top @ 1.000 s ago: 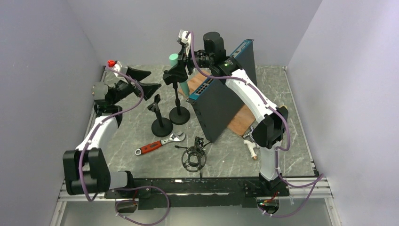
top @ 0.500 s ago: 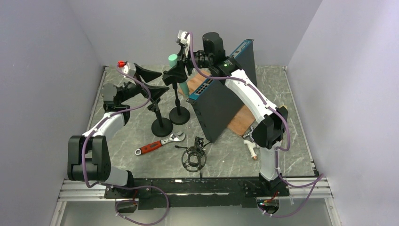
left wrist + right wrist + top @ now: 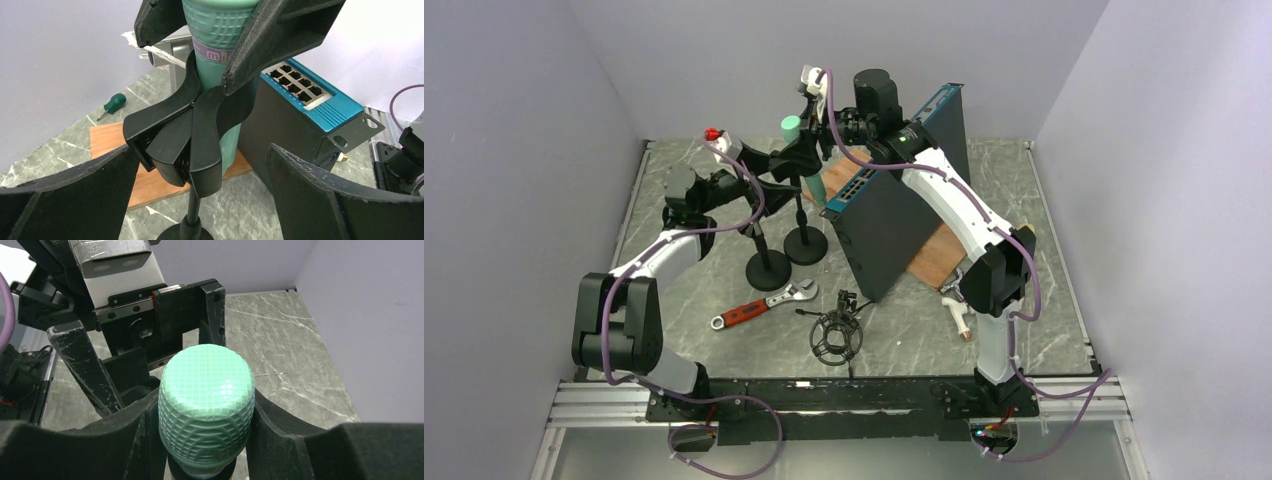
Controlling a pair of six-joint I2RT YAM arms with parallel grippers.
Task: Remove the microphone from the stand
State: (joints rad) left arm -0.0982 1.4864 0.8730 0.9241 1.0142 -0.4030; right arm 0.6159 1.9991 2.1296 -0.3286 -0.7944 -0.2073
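Note:
A green microphone stands upright in the clip of a black stand at the back middle. My right gripper is shut on the microphone just below its head; in the right wrist view the head sits between my right gripper's black fingers. My left gripper is open, level with the clip. In the left wrist view the clip holds the microphone body, and my left gripper has one finger on each side of it, touching nothing.
A blue network switch stands on edge on a wooden board right of the stand. A second shorter stand, a red-handled wrench, a shock mount and a white fitting lie nearer. A green screwdriver lies behind.
My left arm has swung right from the table's left side, bringing its open gripper up to the stand's clip. The right gripper and microphone have not moved.

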